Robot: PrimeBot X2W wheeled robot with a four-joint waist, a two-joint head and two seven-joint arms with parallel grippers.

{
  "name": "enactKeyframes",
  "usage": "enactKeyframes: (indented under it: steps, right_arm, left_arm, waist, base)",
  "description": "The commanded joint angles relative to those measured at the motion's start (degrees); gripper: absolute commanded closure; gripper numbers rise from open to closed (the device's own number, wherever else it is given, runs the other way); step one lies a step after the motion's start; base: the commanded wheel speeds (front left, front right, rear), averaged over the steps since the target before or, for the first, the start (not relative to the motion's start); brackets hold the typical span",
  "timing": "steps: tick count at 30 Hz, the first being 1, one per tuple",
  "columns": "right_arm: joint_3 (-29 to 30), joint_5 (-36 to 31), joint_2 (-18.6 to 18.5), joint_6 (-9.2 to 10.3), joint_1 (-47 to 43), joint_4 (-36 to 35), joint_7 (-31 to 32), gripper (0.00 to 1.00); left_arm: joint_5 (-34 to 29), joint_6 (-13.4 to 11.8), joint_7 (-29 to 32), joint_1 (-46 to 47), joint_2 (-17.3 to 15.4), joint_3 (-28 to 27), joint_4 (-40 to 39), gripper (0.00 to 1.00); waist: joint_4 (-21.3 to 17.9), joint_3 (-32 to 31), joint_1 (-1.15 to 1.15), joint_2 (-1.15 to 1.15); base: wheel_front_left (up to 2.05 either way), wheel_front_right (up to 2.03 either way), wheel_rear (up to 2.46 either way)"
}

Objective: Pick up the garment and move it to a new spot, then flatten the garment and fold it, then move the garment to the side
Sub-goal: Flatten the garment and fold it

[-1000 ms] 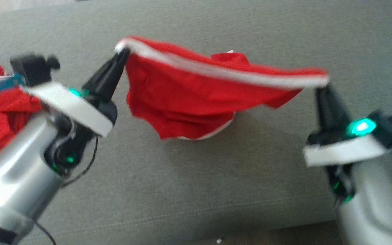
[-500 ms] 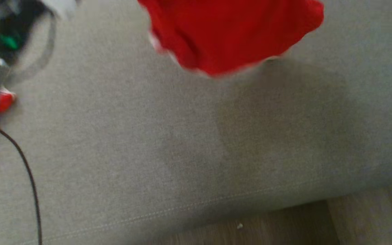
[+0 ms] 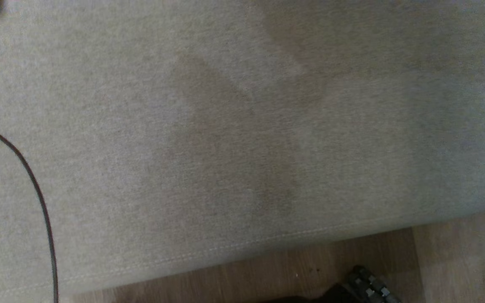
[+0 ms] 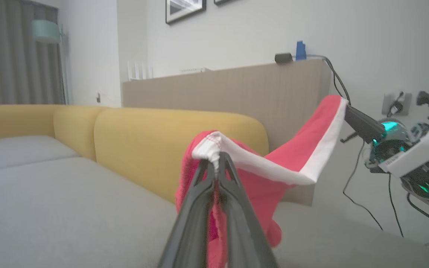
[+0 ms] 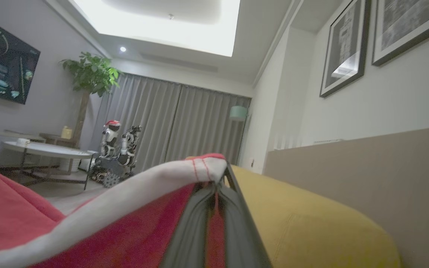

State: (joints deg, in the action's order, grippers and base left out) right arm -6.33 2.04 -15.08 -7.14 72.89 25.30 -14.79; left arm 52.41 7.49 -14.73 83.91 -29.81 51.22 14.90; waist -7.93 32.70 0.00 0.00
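Clamping one corner of the white waistband (image 4: 259, 160), the left gripper (image 4: 217, 158) has both dark fingers pressed together on the red garment (image 4: 304, 145), their tips meeting on the cloth. The fabric drops from the fingertips and passes behind the fingers, so its lower edge is hidden; contact with the grey seat cushion (image 4: 50, 197) beneath the tool cannot be determined. A yellow backrest (image 4: 155, 149) stands beyond the fingertips.

Right of this gripper and higher, the right gripper (image 4: 348, 111) holds the opposite end of the band, which sags between the two tools. In the right wrist view its fingers are likewise closed on the band, and the garment spreads left of them until the frame edge cuts it off.

The head view is blurred. It shows the cushion surface, a dark cable (image 3: 36, 189), wooden floor (image 3: 267, 277) and an unidentifiable dark object (image 3: 364, 286) cut off at the lower edge.
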Motion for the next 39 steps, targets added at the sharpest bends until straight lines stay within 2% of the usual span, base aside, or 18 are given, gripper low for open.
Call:
enactKeyframes:
  steps: [1,8,13,17,21,24,28,31,35,39]
  right_arm:
    - [-0.9,-0.2,0.4,-0.35,-3.2,-1.8,-0.2,1.00]
    - [-4.7,2.9,-0.6,-0.35,-19.6,-3.1,0.1,1.00]
    - [-5.2,5.9,-0.2,-0.35,-33.6,-5.4,4.8,1.00]
    - [-4.4,7.6,-0.3,-0.35,-45.2,-9.5,9.1,1.00]
    - [-4.1,12.1,0.2,-0.35,-54.7,-15.4,12.6,1.00]
    - [-5.3,15.4,-1.6,-0.35,-60.9,-20.0,16.3,1.00]
    - [-5.2,18.3,-5.2,-0.35,-67.6,-26.2,21.5,1.00]
    - [-2.9,19.1,-6.9,-0.35,-72.3,-31.0,24.6,1.00]
    - [2.2,19.0,-6.4,-0.35,-76.5,-37.2,27.0,1.00]
    - [4.9,18.7,-6.1,-0.35,-75.5,-40.3,29.0,1.00]
  left_arm:
    - [-0.9,0.0,-0.2,-0.3,-2.4,-2.0,-1.7,1.00]
    - [-6.0,0.0,-0.3,-15.8,-3.8,0.3,-7.9,1.00]
    - [-7.1,0.0,-0.3,-28.1,-5.9,2.0,-11.0,1.00]
    - [-9.2,0.0,-0.3,-37.0,-7.3,4.0,-12.3,1.00]
    - [-12.2,0.0,-0.3,-45.7,-6.3,1.3,-13.3,1.00]
    - [-14.5,0.0,-0.3,-51.4,-5.6,0.9,-13.6,1.00]
    - [-16.3,0.0,-0.3,-56.9,-6.3,1.8,-14.4,1.00]
    - [-16.5,0.0,-0.3,-59.8,-7.6,3.0,-15.2,1.00]
    - [-14.6,0.0,-0.3,-62.1,-7.9,2.4,-17.2,1.00]
    - [-11.0,0.0,-0.3,-62.0,-5.4,-0.4,-19.4,1.00]
  waist:
    - [1.4,1.9,0.00,0.00]
    - [3.0,2.6,0.00,0.00]
    - [3.4,-0.8,0.00,0.00]
    - [3.7,-4.5,0.00,0.00]
    - [3.4,-7.7,0.00,0.00]
    - [3.4,-9.7,0.00,0.00]
    - [2.8,-11.5,0.00,0.00]
    - [2.6,-12.2,0.00,0.00]
    - [2.8,-12.7,0.00,0.00]
    - [4.0,-12.6,0.00,0.00]
  base:
    - [0.00,0.00,0.00]
    - [0.00,0.00,0.00]
    - [0.00,0.00,0.00]
    - [0.00,0.00,0.00]
    - [0.00,0.00,0.00]
    - [0.00,0.00,0.00]
    - [0.00,0.00,0.00]
    - [0.00,0.00,0.00]
    - [0.00,0.00,0.00]
    - [0.00,0.00,0.00]
